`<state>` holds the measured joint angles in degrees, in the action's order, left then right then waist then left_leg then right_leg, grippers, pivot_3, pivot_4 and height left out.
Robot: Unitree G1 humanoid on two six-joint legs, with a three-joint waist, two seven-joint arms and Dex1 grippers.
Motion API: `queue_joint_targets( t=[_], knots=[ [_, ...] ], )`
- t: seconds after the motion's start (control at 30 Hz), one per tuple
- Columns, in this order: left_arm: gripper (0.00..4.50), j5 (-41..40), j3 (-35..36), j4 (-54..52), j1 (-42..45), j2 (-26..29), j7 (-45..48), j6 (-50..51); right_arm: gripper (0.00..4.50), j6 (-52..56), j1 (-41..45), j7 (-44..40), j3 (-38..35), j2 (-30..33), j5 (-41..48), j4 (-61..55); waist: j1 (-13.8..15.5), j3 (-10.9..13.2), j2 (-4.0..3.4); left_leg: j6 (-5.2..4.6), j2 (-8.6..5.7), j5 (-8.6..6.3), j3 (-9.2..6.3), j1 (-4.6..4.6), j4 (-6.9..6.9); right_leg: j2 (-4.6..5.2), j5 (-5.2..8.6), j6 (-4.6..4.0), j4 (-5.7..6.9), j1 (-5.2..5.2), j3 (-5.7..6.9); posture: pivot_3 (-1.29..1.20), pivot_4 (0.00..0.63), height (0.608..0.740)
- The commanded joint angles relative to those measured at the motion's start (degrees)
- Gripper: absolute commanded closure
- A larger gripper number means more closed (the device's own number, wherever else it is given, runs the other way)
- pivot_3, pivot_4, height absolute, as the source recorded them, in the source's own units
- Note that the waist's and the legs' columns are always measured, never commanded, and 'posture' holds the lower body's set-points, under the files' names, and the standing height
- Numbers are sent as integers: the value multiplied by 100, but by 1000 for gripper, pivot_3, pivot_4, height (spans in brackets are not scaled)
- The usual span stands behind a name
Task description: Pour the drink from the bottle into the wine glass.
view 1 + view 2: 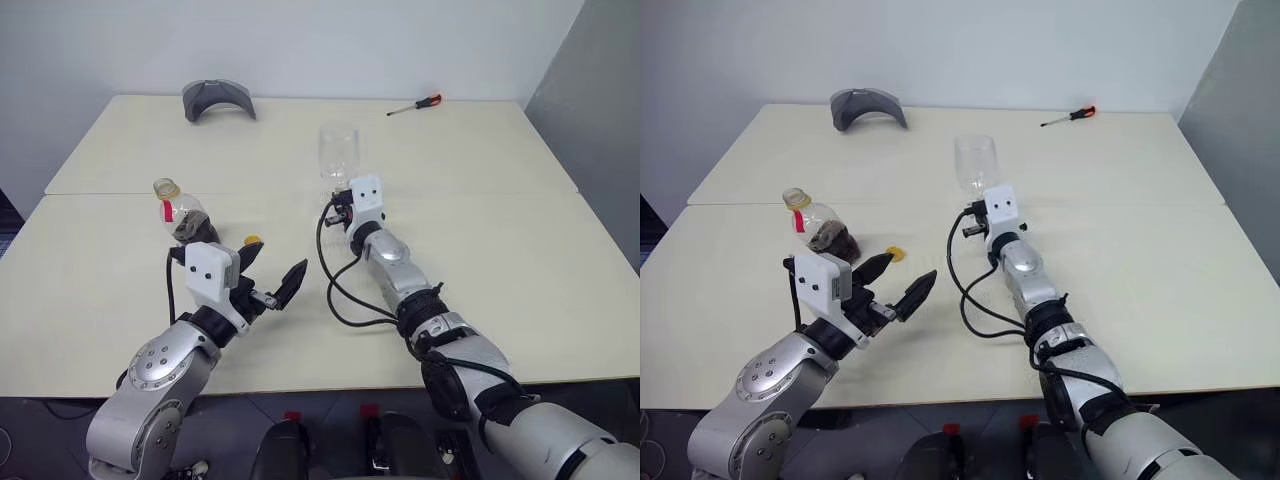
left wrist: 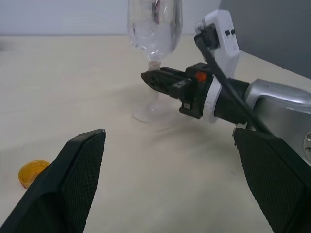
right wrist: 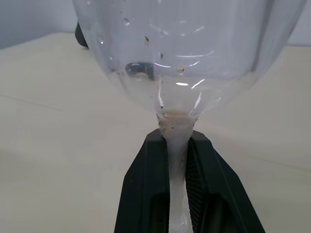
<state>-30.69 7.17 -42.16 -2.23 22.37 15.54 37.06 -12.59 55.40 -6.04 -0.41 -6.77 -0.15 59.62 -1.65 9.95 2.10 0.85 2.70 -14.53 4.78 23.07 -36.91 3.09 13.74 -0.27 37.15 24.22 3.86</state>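
Nearest me, left gripper (image 1: 268, 270) hangs spread wide and empty above the cream table (image 1: 520, 240); right gripper (image 3: 177, 160) pinches the wine glass (image 1: 338, 155) stem. Bottle (image 1: 180, 215) lies leftward, uncapped, yellow cap (image 1: 252, 241) beside it.

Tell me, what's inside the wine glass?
The wine glass holds no drink yet, just a few dark specks on its clear bowl. The drink sits inside the bottle. The right gripper covers part of the stem.

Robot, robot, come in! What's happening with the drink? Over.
Right pincer shut on wine glass stem. Left pincer open, empty. Bottle uncapped on table, yellow cap beside it. Nothing in the way.
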Motion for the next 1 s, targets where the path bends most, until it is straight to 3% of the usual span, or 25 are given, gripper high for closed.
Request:
queue_joint_targets(
  t=[0.03,0.43,0.83,1.0],
  knots=[
    [0,-67,92,-243,-31,2,-35,-43,4317,-436,0,154,88,76,-205,98,-1,0,0,0,1,0,0,-1,0,0,0,0,1,0,0,0,150,740],
    [0,-101,32,-246,-18,-17,-56,-29,4317,-440,-235,126,145,39,-315,200,-2,-1,1,0,3,1,-2,-18,-6,-1,5,12,17,-13,0,0,150,740],
    [0,-100,8,-251,-68,-19,-49,-69,138,-390,-242,87,140,117,-325,115,-2,0,0,3,3,3,-1,-18,-6,-1,-1,2,23,-10,-1,0,150,740],
    [0,-93,-6,-262,-97,-26,-42,-89,12,-374,-373,-107,164,141,-260,-171,-2,-1,0,3,3,3,-1,-18,-7,-2,-1,2,24,-10,-1,0,150,740]
  ],
)
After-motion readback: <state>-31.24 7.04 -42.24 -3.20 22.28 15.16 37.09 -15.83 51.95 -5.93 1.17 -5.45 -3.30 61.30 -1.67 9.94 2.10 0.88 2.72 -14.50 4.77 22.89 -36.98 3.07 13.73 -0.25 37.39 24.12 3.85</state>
